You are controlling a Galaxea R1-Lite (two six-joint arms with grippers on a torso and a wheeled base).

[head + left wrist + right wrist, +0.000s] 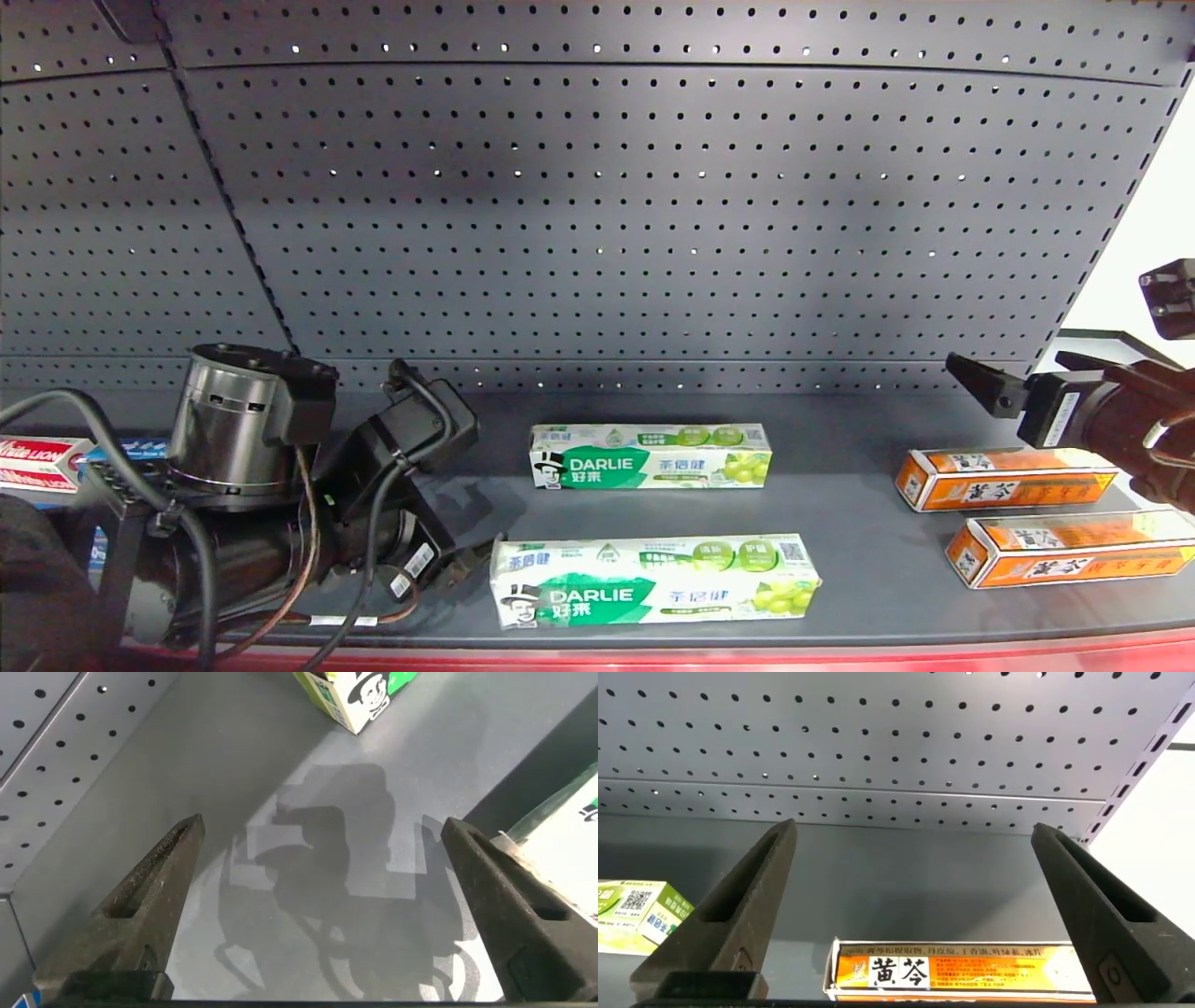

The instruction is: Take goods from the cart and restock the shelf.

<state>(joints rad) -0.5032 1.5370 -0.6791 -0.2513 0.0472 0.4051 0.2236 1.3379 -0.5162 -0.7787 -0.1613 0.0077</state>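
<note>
While our left gripper (322, 826) sits spread at nine o'clock from the front green box (653, 581), we hold our right gripper (915, 829) spread near the rear orange box (1004, 478) at three o'clock.

Behind everything you have a dark grey perforated back panel (597, 233), with rows of small round holes running its full width. A few of the holes let bright light through. On the robot's left a narrow dark joint (224, 187) slants down the panel and splits it into two sections. A horizontal seam (653, 68) crosses the panel near the top. At the right end the panel stops at a slotted upright (1132, 191) with a line of short slots along it. Past that upright you see a plain white wall (1162, 243). Along the bottom of the head view a red strip (747, 661) runs from side to side.
</note>
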